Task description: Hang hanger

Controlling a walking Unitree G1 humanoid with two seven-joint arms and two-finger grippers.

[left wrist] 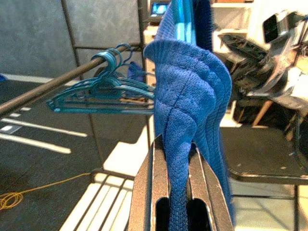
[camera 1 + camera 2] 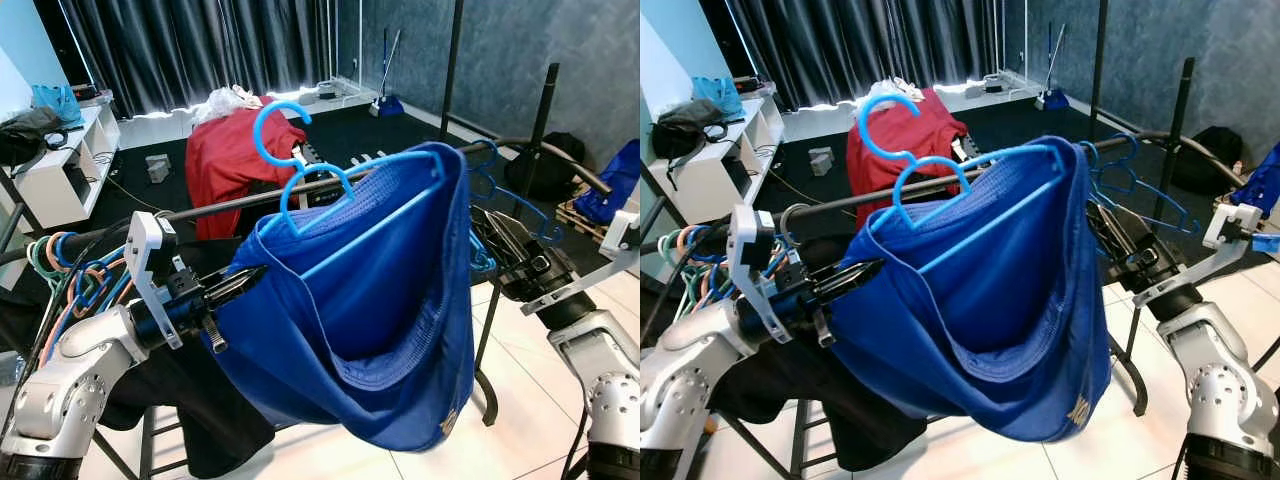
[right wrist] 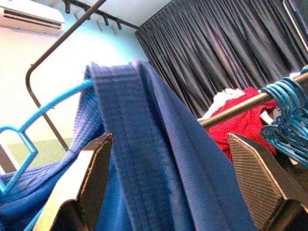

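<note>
A light-blue hanger (image 2: pixel 318 182) carries a blue garment (image 2: pixel 370 300) draped over its bars. The loop below its hook sits at the dark clothes rail (image 2: pixel 220 207); I cannot tell whether it rests on the rail. The hook (image 2: pixel 275 125) itself rises just above it. My left gripper (image 2: pixel 243 282) is shut on the garment's left edge, and the left wrist view shows the blue cloth (image 1: pixel 185 120) pinched between the fingers (image 1: pixel 151 192). My right gripper (image 3: pixel 173 183) is open at the garment's right end, with its fingers (image 3: pixel 94 178) on either side of the hanging cloth (image 3: pixel 144 144).
Several blue hangers (image 2: pixel 500 195) hang on the rail at the right, and coloured ones (image 2: pixel 70 275) at the left. A black garment (image 2: pixel 200 410) hangs beneath. A red cloth (image 2: pixel 235 155) lies behind the rail. Upright rack poles (image 2: pixel 540 120) and a white shelf (image 2: pixel 60 165) stand around.
</note>
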